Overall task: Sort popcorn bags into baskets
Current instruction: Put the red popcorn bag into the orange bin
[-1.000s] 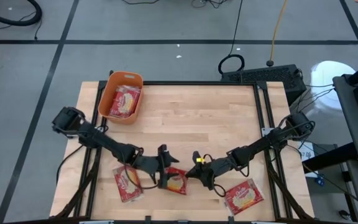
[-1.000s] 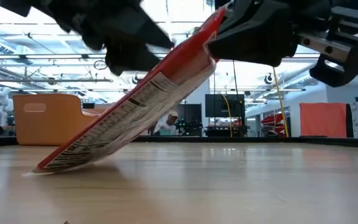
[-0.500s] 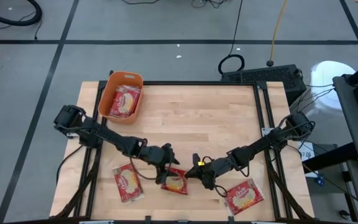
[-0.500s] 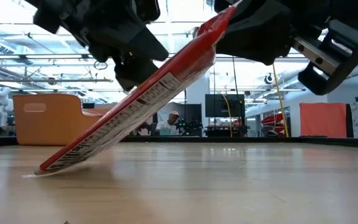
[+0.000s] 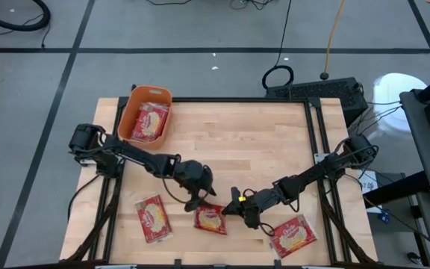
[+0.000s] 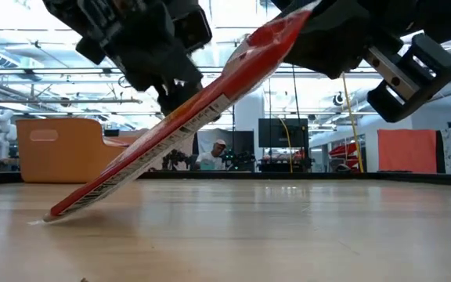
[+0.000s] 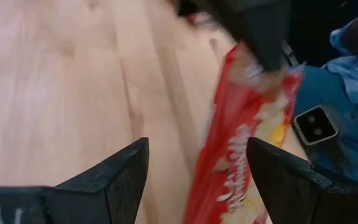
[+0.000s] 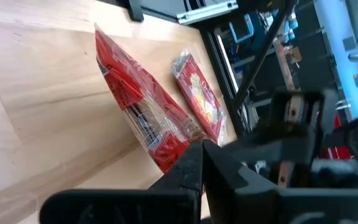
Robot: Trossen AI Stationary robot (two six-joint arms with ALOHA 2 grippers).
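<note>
Right now the right gripper (image 5: 230, 208) is clamped shut on one edge of a popcorn bag (image 5: 210, 219) near the front middle of the bench (image 5: 245, 142). From the low view this bag (image 6: 178, 133) is tilted, its far edge resting on the wood and its gripped edge lifted. The left gripper (image 5: 196, 202) stands just beside the same bag with its jaws spread wide and nothing gripped between them; in the left wrist view the bag (image 7: 241, 149) lies between its two fingers (image 7: 114, 180) but closer to one, not pinched. A second bag (image 5: 153, 219) lies flat toward the front left, and a third bag (image 5: 293, 235) lies flat at the front right. The orange basket (image 5: 131, 109) sits at the back left corner with a bag in it (image 5: 149, 122).
</note>
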